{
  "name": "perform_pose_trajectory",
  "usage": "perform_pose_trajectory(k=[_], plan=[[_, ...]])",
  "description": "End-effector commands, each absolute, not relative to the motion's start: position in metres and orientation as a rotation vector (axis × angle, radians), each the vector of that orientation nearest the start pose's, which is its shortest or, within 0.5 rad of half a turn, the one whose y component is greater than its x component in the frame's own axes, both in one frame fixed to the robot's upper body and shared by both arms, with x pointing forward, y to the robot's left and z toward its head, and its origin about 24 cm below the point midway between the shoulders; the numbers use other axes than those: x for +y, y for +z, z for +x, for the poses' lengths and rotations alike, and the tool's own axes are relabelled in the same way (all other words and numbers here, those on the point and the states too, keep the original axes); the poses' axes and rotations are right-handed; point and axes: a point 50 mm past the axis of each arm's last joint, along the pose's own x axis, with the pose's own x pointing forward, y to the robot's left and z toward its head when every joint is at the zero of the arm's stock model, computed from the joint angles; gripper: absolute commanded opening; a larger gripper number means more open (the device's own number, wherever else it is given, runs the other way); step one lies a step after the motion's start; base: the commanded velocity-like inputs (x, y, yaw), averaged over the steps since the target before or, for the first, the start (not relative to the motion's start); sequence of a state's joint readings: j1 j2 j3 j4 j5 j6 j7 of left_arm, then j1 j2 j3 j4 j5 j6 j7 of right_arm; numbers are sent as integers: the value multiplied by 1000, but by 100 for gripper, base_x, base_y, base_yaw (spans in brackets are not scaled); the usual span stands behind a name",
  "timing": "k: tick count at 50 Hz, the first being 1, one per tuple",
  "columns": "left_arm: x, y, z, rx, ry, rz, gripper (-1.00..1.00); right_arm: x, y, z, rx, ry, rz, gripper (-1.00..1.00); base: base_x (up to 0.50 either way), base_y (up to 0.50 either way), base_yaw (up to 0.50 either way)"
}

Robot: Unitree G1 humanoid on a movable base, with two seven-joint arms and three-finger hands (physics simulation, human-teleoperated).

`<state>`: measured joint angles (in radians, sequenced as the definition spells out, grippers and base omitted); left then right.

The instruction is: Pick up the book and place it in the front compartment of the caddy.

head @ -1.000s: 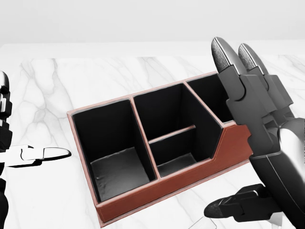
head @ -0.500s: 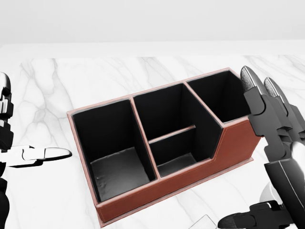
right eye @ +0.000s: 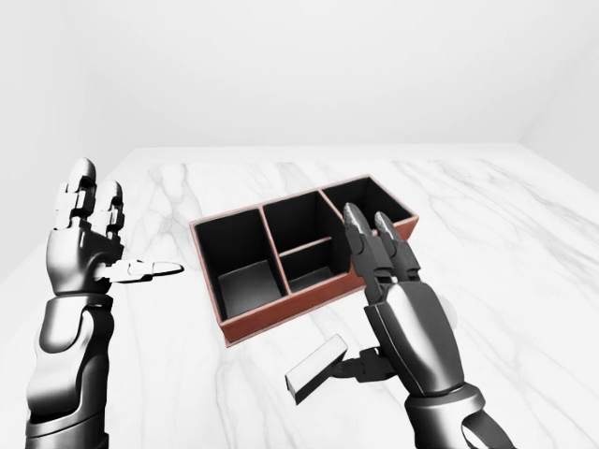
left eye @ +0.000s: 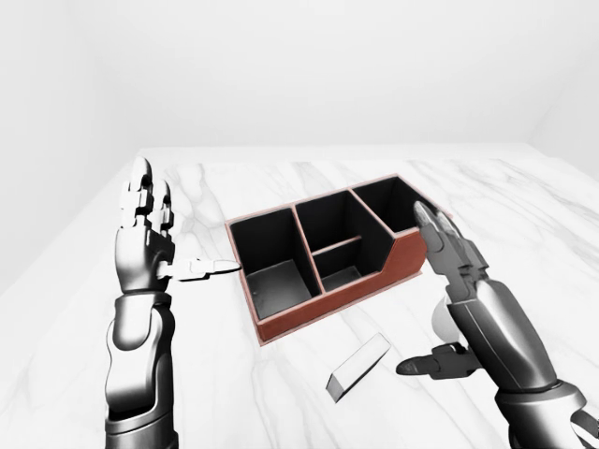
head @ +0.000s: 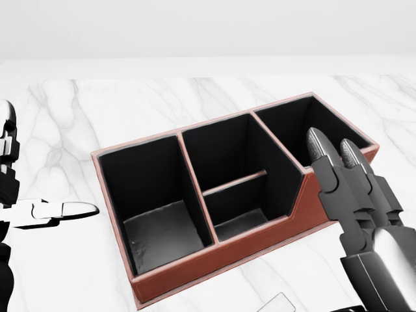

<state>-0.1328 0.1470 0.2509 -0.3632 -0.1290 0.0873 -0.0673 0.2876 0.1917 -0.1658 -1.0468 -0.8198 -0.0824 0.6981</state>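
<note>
The book (left eye: 357, 367) is a thin grey slab lying flat on the marble table, below the caddy in the left-eye view; only its corner (head: 276, 304) shows in the head view. The caddy (left eye: 318, 313) is a red-brown box with several black compartments, set at an angle. My right hand (left eye: 447, 281) is open with fingers straight, held over the caddy's lower right end. Its thumb reaches toward the book's right end, and I cannot tell whether it touches. My left hand (left eye: 159, 238) is open and upright to the left of the caddy, holding nothing.
The white marble table (left eye: 234, 393) runs out to its edges at the left and top of the eye views. Plain white walls stand beyond it. A white, rounded object also stands on the table, behind my right hand.
In the head view my right hand has dropped toward the bottom edge, uncovering the caddy's right compartment. The left hand, the caddy and the book have not moved.
</note>
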Motion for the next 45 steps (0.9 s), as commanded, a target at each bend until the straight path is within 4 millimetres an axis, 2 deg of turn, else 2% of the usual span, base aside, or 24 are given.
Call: perform_pose_trajectory(k=[1,12,23,45], plan=[[212,157,255,-423,100,53,100,-155,182,143,-305,73,-946,100,0,0,0],[211,157,255,-420,99,54,100,-148,177,141,-288,135,-982,100,0,0,0],[213,158,255,-424,102,53,100,-130,171,143,-327,257,-1082,100,0,0,0],[213,158,255,-424,102,54,100,-125,157,149,-313,281,-1116,100,0,0,0]])
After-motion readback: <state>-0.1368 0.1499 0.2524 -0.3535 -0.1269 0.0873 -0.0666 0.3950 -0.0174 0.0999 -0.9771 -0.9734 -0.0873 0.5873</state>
